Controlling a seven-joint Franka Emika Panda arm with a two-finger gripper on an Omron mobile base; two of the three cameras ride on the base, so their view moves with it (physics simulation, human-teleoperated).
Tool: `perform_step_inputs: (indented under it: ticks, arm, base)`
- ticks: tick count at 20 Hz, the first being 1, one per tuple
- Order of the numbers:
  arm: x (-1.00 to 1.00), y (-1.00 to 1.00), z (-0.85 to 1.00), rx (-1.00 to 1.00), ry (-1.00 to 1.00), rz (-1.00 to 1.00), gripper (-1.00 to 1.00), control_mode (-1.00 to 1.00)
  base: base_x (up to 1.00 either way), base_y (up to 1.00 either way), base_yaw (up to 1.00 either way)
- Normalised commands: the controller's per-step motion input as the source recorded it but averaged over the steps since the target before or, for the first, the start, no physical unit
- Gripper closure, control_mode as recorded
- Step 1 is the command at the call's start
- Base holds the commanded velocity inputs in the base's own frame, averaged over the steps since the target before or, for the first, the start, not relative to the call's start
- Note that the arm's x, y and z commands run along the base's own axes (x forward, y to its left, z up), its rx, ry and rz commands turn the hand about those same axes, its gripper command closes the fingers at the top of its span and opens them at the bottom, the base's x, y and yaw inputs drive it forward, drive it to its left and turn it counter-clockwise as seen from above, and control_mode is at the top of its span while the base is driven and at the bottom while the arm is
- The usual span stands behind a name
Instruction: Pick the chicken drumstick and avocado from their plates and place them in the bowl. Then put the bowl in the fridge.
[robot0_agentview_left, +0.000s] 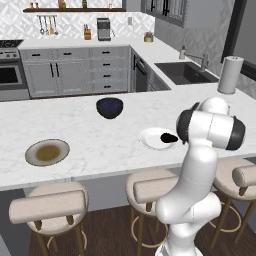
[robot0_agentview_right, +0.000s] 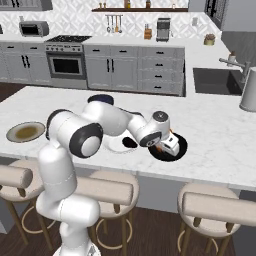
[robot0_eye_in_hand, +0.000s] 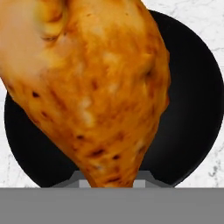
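Note:
The orange-brown chicken drumstick (robot0_eye_in_hand: 94, 87) looms close in the hand view, over a round black dish (robot0_eye_in_hand: 192, 109). My gripper (robot0_eye_in_hand: 112, 183) is shut on the drumstick's lower end, which covers the fingertips. From the right base view the gripper (robot0_agentview_right: 167, 146) sits low over that black dish (robot0_agentview_right: 181, 148), a bit of orange drumstick (robot0_agentview_right: 159, 147) beside it. The near-black avocado (robot0_agentview_left: 169, 137) lies on the white plate (robot0_agentview_left: 150, 138). The tan plate (robot0_agentview_left: 47, 152) holds nothing. The dark bowl (robot0_agentview_left: 109, 107) stands further back on the counter.
The things lie on a white marble island (robot0_agentview_left: 90, 125) with round stools (robot0_agentview_left: 50, 207) along its near edge. A sink (robot0_agentview_left: 185, 72) and a paper towel roll (robot0_agentview_left: 230, 75) are at the right. Grey cabinets and a stove (robot0_agentview_right: 67, 62) line the far wall.

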Motion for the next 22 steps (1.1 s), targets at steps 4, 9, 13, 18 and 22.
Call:
perform_step_inputs:
  ticks: [4, 9, 13, 18, 22]
  arm:
    - [0.06, 0.0, -0.06, 0.0, 0.03, 0.0, 1.0, -1.0]
    - [0.02, 0.0, -0.03, 0.0, 0.02, 0.0, -1.0, -1.0]
    - [0.0, 0.0, 0.0, 0.0, 0.0, 0.0, -1.0, -1.0]
    - [0.0, 0.0, 0.0, 0.0, 0.0, 0.0, -1.0, -1.0]
    - [-0.02, 0.0, 0.35, 0.0, 0.0, 0.0, -1.0, -1.0]
  base:
    - [0.0, 0.0, 0.0]
    - [0.0, 0.0, 0.0]
    - [0.0, 0.0, 0.0]
    - [0.0, 0.0, 0.0]
    - [0.0, 0.0, 0.0]
